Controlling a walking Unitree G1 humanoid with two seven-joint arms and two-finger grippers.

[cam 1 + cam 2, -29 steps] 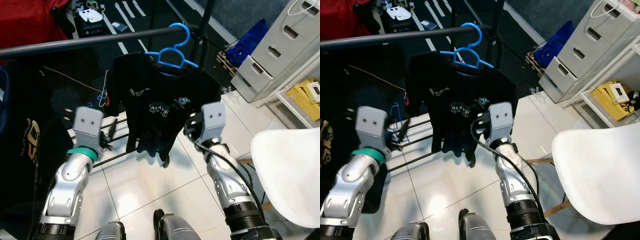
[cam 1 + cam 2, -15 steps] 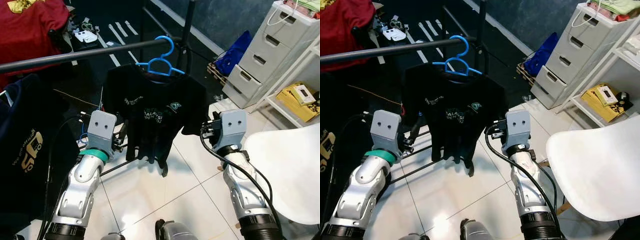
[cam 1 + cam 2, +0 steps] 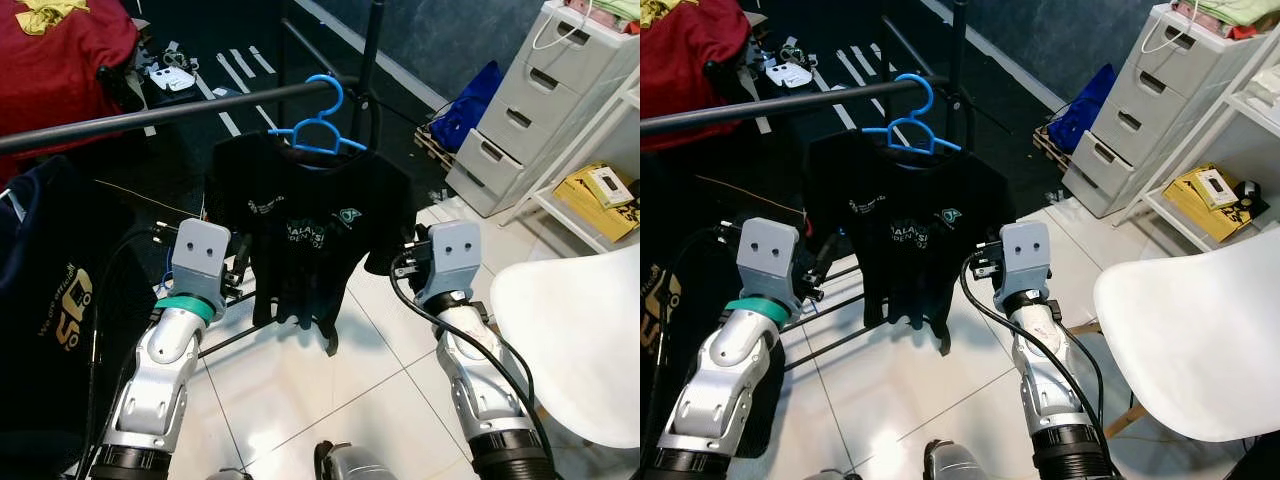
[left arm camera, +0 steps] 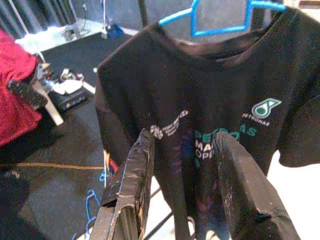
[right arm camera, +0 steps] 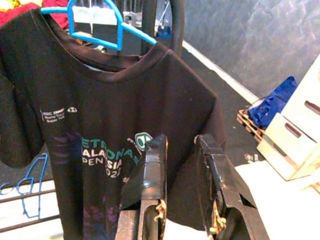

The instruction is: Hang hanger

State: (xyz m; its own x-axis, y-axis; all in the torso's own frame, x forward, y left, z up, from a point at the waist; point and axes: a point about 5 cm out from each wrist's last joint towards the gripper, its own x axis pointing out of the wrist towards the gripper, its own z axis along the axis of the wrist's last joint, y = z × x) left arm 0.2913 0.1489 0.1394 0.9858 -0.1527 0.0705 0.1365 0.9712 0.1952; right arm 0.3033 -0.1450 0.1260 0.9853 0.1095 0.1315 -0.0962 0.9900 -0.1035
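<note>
A blue plastic hanger [image 3: 318,125] hooks over the black rail [image 3: 150,112] and carries a black printed T-shirt [image 3: 300,220]. My left gripper [image 3: 238,272] is raised just in front of the shirt's left sleeve side. Its fingers [image 4: 132,175] stand open and hold nothing, pointing at the shirt's chest print [image 4: 220,135]. My right gripper [image 3: 400,262] hovers at the shirt's right hem side. Its fingers [image 5: 152,170] are a narrow gap apart and also hold nothing, aimed at the shirt front [image 5: 100,125] below the hanger [image 5: 95,25].
A navy garment [image 3: 50,300] hangs on the same rail at the left, with red cloth [image 3: 60,50] behind it. A white chair [image 3: 570,330] stands close on the right. Grey drawers [image 3: 530,110] and a blue bag [image 3: 470,100] sit behind it. Rack base bars [image 3: 240,335] cross the tiled floor.
The camera has tilted up and shifted, so the whole scene sits lower in the picture. Both arms stay raised before the shirt. The hanger stays on the rail.
</note>
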